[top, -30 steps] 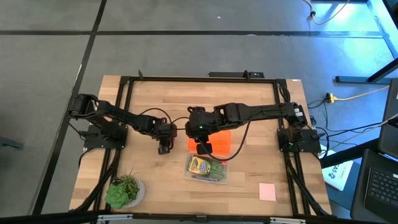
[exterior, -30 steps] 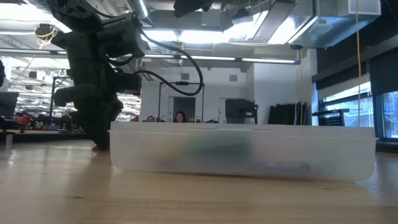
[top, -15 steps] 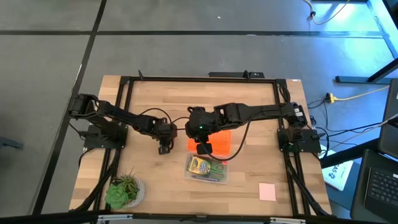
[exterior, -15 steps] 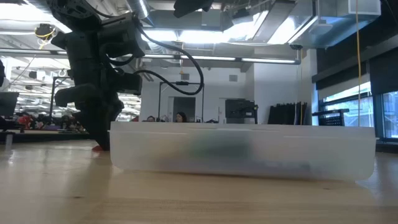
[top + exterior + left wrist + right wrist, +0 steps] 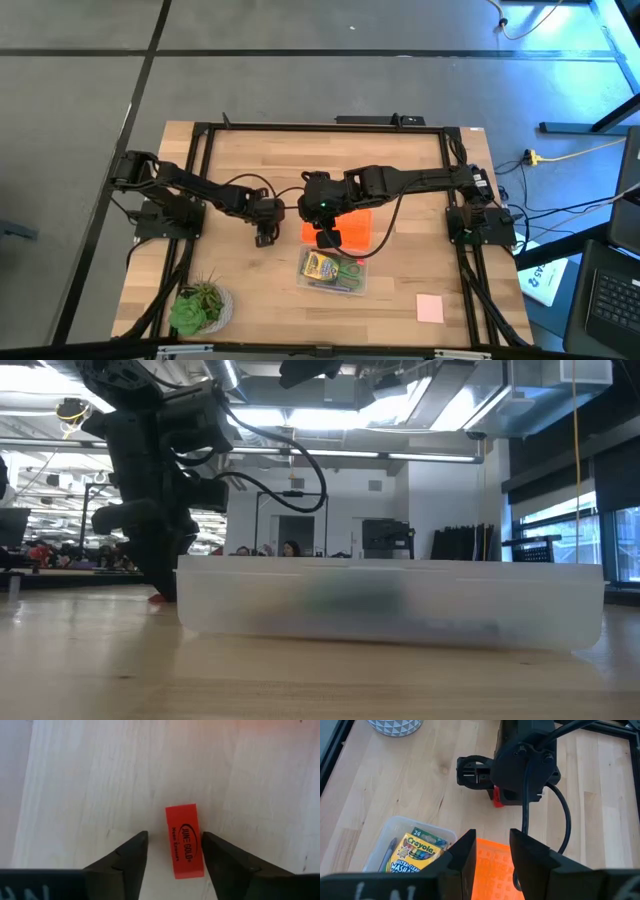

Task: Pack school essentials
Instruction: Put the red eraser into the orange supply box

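A tiny red eraser (image 5: 184, 842) lies flat on the wooden table, left of the case. My left gripper (image 5: 174, 836) points down over it, open, with one finger on each side of its long sides. The clear plastic case (image 5: 333, 272) holds the crayon box (image 5: 415, 852), the green-handled scissors (image 5: 350, 272) and pens. Its orange lid (image 5: 358, 228) lies on the table beyond it. My right gripper (image 5: 492, 851) hangs above the lid, slightly open, with nothing between its fingers. A pink note pad (image 5: 430, 308) lies at the near right. My left gripper has a fingertip (image 5: 210, 842) right beside one long side of the eraser (image 5: 199, 837). I cannot tell whether it touches. The other fingertip (image 5: 141, 840) stands clear of the eraser. The fingers come from above and lie along the eraser's length.
A small potted plant (image 5: 200, 306) stands at the near left corner. A black frame (image 5: 320, 127) runs around the table's edges. Bare wood lies between the eraser and the plant.
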`<state>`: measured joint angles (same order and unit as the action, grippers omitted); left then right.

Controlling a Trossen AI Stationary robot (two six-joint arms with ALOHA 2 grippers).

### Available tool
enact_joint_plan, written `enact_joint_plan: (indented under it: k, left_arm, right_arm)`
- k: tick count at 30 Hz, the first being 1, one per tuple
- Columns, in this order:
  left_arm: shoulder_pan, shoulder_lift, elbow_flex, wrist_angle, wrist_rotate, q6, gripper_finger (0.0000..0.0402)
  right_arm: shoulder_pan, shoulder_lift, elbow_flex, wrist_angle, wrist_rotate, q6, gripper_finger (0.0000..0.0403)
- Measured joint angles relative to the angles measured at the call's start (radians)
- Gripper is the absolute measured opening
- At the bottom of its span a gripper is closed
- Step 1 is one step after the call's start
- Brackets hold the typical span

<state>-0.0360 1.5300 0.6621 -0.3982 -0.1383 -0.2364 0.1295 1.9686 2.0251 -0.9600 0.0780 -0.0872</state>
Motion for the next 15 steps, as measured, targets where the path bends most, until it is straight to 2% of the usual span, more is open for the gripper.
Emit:
enact_joint_plan:
  k: [7, 15]
  left_arm:
    - [0.001, 0.022, 0.004, -0.006, 0.006, -0.023, 0.0199]
    - [0.001, 0.022, 0.004, -0.004, 0.011, -0.022, 0.0175]
  right_arm:
    - [0.000, 0.000, 0.000, 0.004, 0.000, 0.000, 0.0120]
    - [0.000, 0.000, 0.000, 0.023, 0.000, 0.000, 0.0120]
